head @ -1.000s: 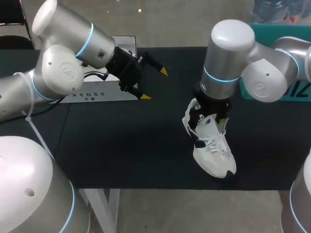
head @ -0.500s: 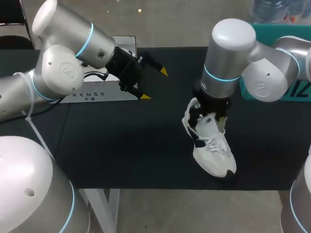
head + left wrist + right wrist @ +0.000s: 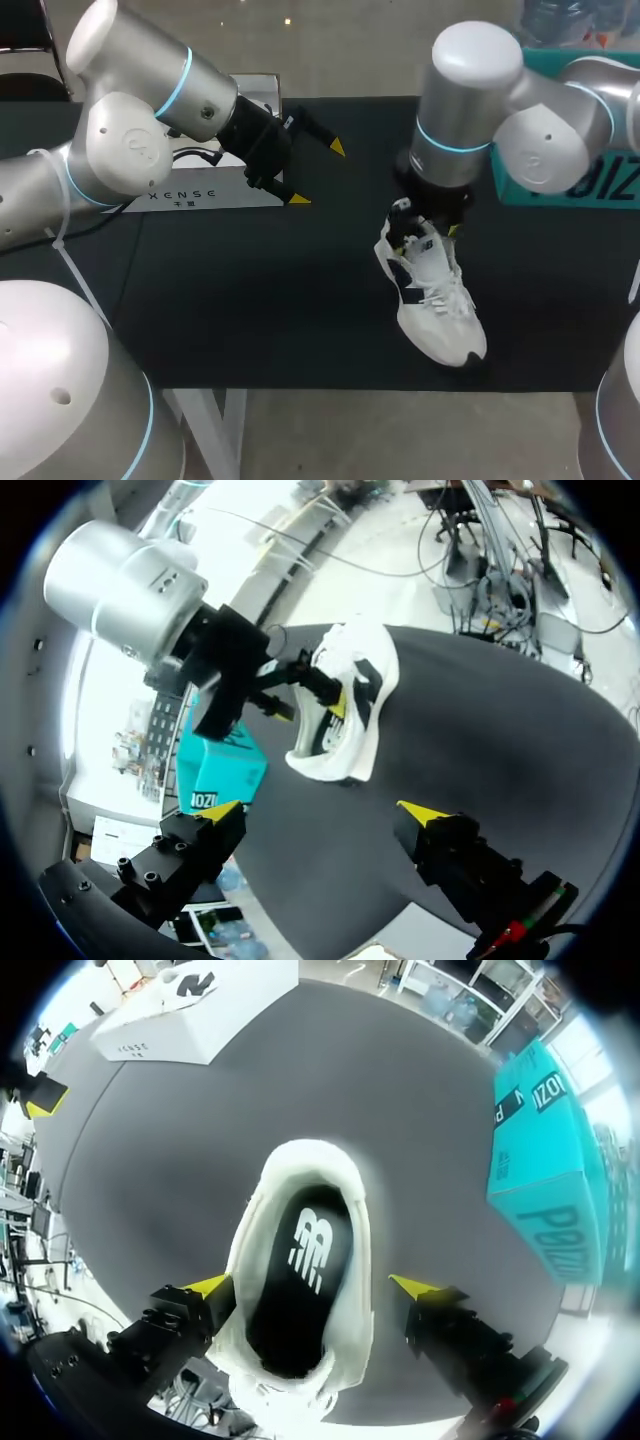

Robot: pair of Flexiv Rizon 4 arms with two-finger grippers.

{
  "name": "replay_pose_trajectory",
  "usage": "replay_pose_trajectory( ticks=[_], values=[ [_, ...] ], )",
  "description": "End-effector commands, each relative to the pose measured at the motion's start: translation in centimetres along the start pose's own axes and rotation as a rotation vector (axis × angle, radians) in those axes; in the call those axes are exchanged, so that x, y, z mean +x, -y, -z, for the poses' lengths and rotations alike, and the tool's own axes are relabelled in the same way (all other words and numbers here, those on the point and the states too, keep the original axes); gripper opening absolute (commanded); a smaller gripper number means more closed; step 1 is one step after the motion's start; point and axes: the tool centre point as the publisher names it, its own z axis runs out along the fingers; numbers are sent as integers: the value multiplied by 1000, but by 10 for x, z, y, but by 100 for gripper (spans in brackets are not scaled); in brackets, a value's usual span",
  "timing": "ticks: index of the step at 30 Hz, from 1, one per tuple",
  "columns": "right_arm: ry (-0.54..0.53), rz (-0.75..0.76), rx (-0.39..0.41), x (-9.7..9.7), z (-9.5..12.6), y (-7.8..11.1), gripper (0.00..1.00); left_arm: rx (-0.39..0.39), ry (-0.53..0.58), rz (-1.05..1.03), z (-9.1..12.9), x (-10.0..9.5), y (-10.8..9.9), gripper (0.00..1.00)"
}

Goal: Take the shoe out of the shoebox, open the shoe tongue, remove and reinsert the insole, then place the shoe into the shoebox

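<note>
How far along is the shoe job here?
Done: the shoe stands unboxed on the table. In hand: the right gripper hangs open over its collar, with the dark insole lying inside; whether it has been out yet cannot be told. The left gripper is open, well away. Left: boxing the shoe.

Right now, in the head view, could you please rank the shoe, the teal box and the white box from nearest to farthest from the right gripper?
From the right gripper:
1. shoe, directly under it, between its open fingers.
2. teal box, off to the right.
3. white box, far over on the left.
</note>
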Motion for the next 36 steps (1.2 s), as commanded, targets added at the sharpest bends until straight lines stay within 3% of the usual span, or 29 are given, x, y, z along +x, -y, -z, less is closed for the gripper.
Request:
replay_pose_trajectory(
  ticks=[1,7,12,13,14,15,27,36],
  values=[
    [23,0,-4,-1,18,-5,100,-2,-4,-1,0,0,0,100],
    [60,2,-34,-6,51,-4,100,-2,-4,-1,0,0,0,100],
    [73,3,-34,-4,70,11,97,-2,-4,-1,0,0,0,100],
    [73,-4,-35,-4,71,16,49,-2,-4,-1,0,0,0,100],
    [72,-5,-35,-3,72,20,10,-2,-4,-1,0,0,0,100],
    [63,-6,-29,-1,72,24,0,-2,-4,-1,0,0,0,100],
    [9,-54,29,14,46,60,0,-2,-4,-1,0,0,0,100],
    [-6,-67,29,18,36,64,0,-2,-4,-1,0,0,0,100]
  ],
)
